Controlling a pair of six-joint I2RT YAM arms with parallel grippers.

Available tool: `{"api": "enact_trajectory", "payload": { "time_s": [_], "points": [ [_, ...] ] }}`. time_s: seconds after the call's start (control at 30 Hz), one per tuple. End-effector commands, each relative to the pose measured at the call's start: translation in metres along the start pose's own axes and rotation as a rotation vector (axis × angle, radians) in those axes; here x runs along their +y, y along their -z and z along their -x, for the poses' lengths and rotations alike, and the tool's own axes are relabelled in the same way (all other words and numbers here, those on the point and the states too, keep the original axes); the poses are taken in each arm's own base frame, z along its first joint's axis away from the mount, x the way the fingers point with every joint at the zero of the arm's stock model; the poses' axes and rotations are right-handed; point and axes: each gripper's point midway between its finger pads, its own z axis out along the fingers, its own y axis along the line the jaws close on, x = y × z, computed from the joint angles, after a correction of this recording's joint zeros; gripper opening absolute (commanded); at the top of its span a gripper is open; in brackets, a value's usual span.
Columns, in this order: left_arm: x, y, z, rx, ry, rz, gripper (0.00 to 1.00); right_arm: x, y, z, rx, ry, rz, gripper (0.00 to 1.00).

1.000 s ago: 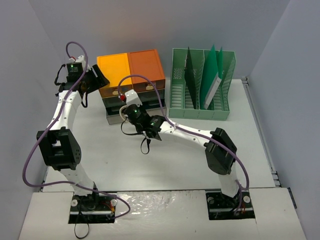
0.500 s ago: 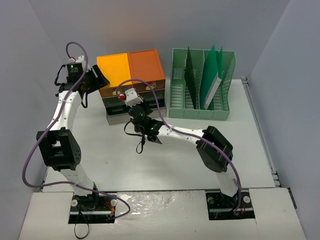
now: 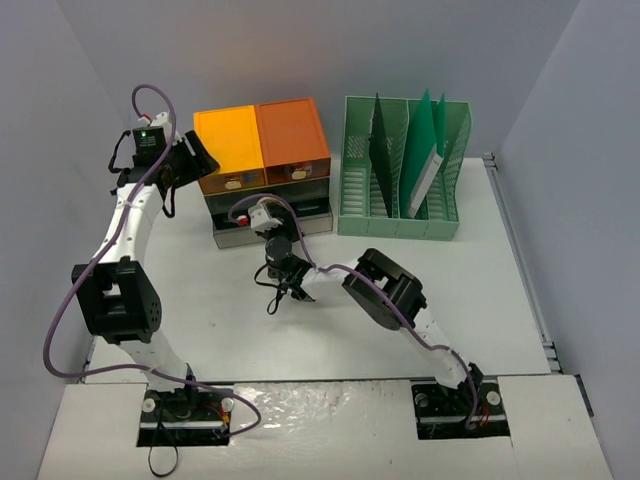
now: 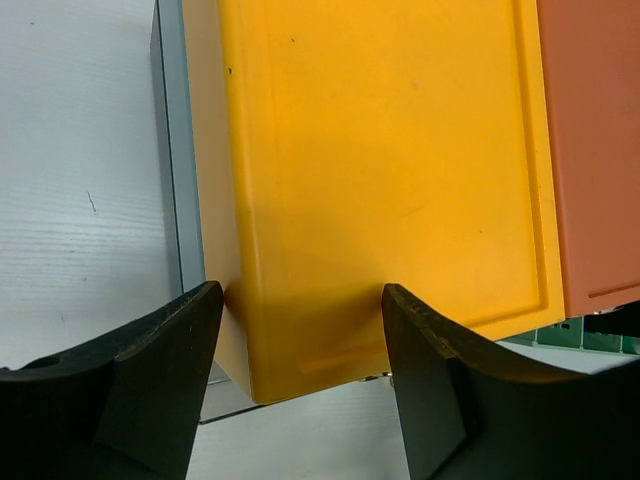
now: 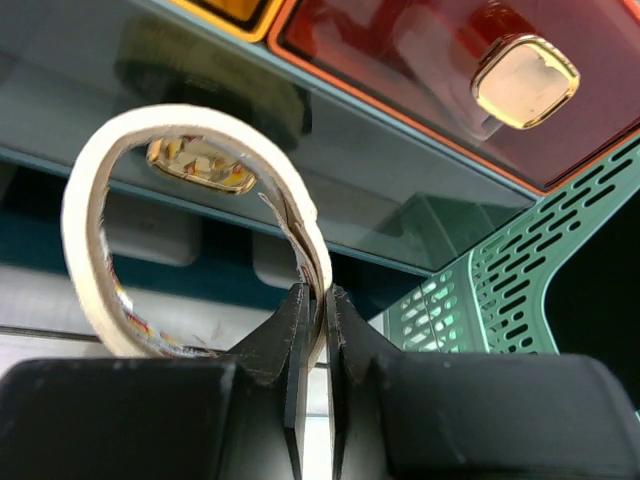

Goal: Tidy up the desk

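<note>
Right pincer (image 5: pixel 312 300) clamping masking-tape roll (image 5: pixel 82 240) before drawer unit (image 3: pixel 262 135) fronts, mid-frame. Left pincer (image 4: pixel 300 300) hovering jaws apart, empty, over unit's yellow top, upper left. Desk (image 3: pixel 210 310) spreading beneath both arms. Folders (image 3: pixel 420 160) sitting in file rack (image 3: pixel 355 190); tape likely awaiting drawer, not yet stowed.

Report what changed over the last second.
The right gripper came down and levelled out before the drawers as its elbow folded in leftward, still pinching the tape. The left gripper stayed open at the drawers' left corner; nothing else moved.
</note>
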Motion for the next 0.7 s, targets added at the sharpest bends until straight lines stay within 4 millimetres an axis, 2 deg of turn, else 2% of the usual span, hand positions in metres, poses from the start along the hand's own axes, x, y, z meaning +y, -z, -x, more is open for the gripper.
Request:
{"api": "enact_trajectory", "payload": {
  "time_s": [0.0,0.17,0.47,0.67],
  "points": [
    [0.038,0.004,-0.081,0.278,-0.014,0.137,0.60,-0.051,-0.018,0.048,-0.133,-0.198,-0.173,0.00],
    [0.035,0.003,-0.081,0.278,-0.012,0.130,0.60,-0.059,-0.019,0.049,-0.128,-0.184,-0.187,0.00],
    [0.035,0.003,-0.080,0.278,-0.010,0.130,0.60,-0.083,-0.026,0.081,-0.181,-0.205,-0.233,0.00],
    [0.034,0.003,-0.080,0.276,-0.008,0.128,0.60,-0.089,-0.021,0.091,-0.194,-0.167,-0.237,0.00]
  ]
}}
